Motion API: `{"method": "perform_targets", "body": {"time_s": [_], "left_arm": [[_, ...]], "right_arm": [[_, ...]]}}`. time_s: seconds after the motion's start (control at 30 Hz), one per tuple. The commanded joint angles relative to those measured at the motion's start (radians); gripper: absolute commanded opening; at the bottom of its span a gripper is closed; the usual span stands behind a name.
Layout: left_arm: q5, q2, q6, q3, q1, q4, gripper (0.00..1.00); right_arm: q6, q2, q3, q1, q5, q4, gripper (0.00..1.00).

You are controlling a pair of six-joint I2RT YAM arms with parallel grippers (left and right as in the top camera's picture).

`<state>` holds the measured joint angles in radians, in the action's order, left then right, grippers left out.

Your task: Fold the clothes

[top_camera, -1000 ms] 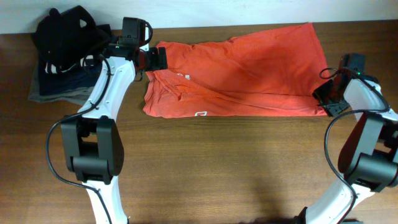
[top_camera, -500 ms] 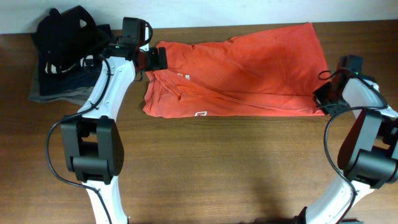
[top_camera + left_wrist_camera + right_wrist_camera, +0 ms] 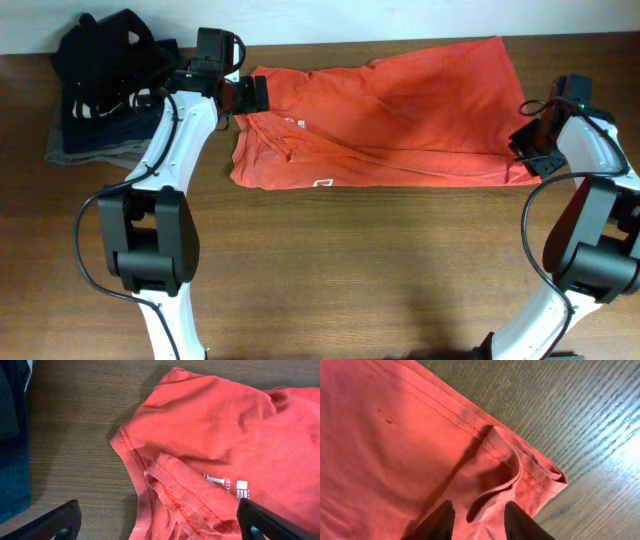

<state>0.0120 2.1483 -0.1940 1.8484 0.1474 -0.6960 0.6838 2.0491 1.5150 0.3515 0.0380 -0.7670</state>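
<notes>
The orange-red T-shirt point(image 3: 380, 110) lies folded lengthwise across the far half of the wooden table, with white print point(image 3: 322, 183) near its front edge. My left gripper point(image 3: 250, 95) is open and low over the shirt's left end. In the left wrist view its jaws point(image 3: 157, 520) stand wide on either side of the ribbed edge and a folded hem point(image 3: 210, 435). My right gripper point(image 3: 527, 150) is at the shirt's front right corner. In the right wrist view it point(image 3: 479, 520) is partly open around a raised fold of the hem point(image 3: 500, 475).
A pile of black, navy and grey garments point(image 3: 105, 80) sits at the far left corner, just left of my left arm; its blue edge shows in the left wrist view point(image 3: 12, 460). The back wall runs right behind the shirt. Bare wood point(image 3: 350, 270) fills the near half.
My right gripper has moved a little back at the shirt's right corner, taking the hem fold with it. The left arm has not moved.
</notes>
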Motion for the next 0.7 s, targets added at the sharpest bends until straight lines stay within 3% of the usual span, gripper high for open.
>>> {"method": "perform_targets", "body": {"time_s": [0.0,0.4,0.57,0.67], "left_arm": [[0.006,-0.026,0.005,0.016,0.003,-0.001,0.99],[0.007,-0.026,0.005,0.016,0.003,-0.001,0.99],[0.007,-0.026,0.005,0.016,0.003,-0.001,0.99],[0.007,-0.026,0.005,0.016,0.003,-0.001,0.99]], "right_arm": [[0.008,0.007,0.016,-0.003,0.027,-0.007,0.39],[0.009,0.051,0.013,-0.005,0.016,-0.011,0.38],[0.009,0.051,0.013,-0.005,0.016,-0.011,0.32],[0.009,0.051,0.013,-0.005,0.016,-0.01,0.22]]}}
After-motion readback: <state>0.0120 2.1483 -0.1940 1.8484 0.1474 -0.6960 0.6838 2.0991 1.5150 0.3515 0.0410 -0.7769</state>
